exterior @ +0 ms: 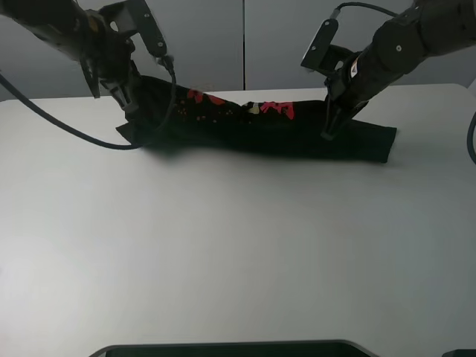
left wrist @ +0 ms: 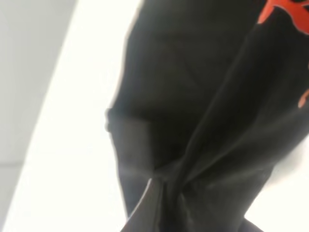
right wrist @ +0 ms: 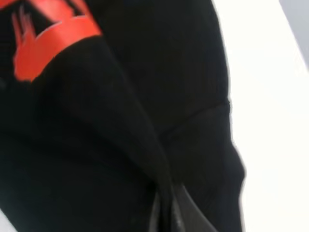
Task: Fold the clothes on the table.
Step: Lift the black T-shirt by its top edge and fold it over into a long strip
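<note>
The clothes (exterior: 253, 130), a black T-shirt with red print, lie as a long bunched band across the far part of the white table (exterior: 238, 245). My left gripper (exterior: 132, 104) is shut on the shirt's left end and holds a fold of it above the table. My right gripper (exterior: 328, 128) is shut on the fabric near the right end, whose tip lies flat on the table. In the left wrist view, black cloth (left wrist: 193, 96) gathers into the shut fingertips (left wrist: 153, 205). In the right wrist view, cloth (right wrist: 120, 121) with red print runs into the shut fingertips (right wrist: 166, 215).
Grey wall panels (exterior: 245, 37) stand just behind the table's far edge. A black cable (exterior: 67, 126) loops from the left arm down over the table. A dark curved object (exterior: 238, 348) sits at the near edge. Bare white tabletop spreads in front of the shirt.
</note>
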`<state>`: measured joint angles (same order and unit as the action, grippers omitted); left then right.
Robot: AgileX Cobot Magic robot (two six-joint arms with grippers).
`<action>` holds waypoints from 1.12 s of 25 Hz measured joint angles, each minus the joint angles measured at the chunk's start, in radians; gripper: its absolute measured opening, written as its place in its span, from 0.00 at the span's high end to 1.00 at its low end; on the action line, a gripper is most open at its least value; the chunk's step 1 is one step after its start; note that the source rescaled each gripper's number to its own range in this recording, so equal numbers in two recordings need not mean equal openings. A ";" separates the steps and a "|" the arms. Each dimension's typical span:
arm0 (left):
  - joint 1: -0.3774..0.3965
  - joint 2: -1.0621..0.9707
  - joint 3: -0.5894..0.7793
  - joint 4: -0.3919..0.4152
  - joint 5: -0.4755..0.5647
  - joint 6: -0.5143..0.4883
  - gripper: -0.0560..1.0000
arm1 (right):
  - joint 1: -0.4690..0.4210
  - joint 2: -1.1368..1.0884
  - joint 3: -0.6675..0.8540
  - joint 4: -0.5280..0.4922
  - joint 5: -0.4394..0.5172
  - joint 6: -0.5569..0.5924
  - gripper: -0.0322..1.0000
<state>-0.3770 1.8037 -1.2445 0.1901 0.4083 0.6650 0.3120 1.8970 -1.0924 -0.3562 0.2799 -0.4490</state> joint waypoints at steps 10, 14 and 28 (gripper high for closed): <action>0.000 0.013 -0.027 0.081 0.115 -0.008 0.94 | 0.000 0.000 0.000 -0.066 0.050 0.088 0.96; -0.001 0.014 -0.029 0.102 0.063 -0.008 0.94 | 0.000 0.000 0.000 -0.224 0.046 0.206 0.96; -0.102 0.019 -0.032 0.061 0.314 -0.008 0.94 | 0.012 -0.088 0.000 -0.294 0.190 0.266 0.96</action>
<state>-0.4790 1.8228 -1.2763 0.2509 0.7223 0.6568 0.3241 1.8090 -1.0924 -0.6507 0.4702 -0.1830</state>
